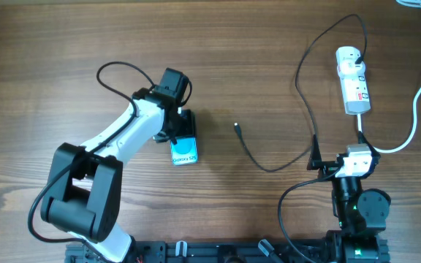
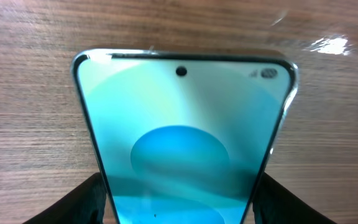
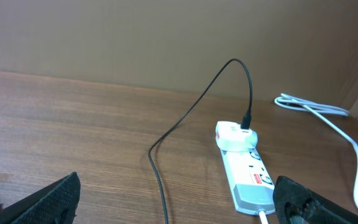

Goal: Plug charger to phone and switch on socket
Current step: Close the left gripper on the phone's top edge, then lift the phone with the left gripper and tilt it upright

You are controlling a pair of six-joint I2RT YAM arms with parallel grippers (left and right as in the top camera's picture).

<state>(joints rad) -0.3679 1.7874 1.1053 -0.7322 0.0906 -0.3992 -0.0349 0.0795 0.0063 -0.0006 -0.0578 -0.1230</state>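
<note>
The phone (image 1: 184, 152) sits between the fingers of the left gripper (image 1: 183, 137), which reaches over its far end. In the left wrist view the dark fingers (image 2: 82, 202) lie against the phone's (image 2: 179, 143) two long edges, one on each side. The left gripper (image 2: 179, 208) is closed to the phone's width and clamps it. Whether the phone rests on the tabletop (image 2: 30, 93) or is raised off it cannot be told.

The screen glows cyan with a deeper blue disc in the middle. It has a thin silvery frame and a small black camera hole near the far edge. Overhead, a line of small text shows at the near end.

The charger (image 1: 248, 150) has its tip lying free on the tabletop, right of the phone and apart from it. Its thin black cable curves away to the right and loops up to a white adapter (image 3: 235, 137) plugged into the socket (image 1: 353, 80).

The socket is white with red markings and lies well right of the phone and farther back. A thick white lead (image 1: 415, 109) runs from its near end.

The right gripper (image 1: 346, 150) is also well right of the phone, just short of the socket's near end. In the right wrist view the right gripper (image 3: 176, 186) has its fingers spread wide, holding and touching nothing.
</note>
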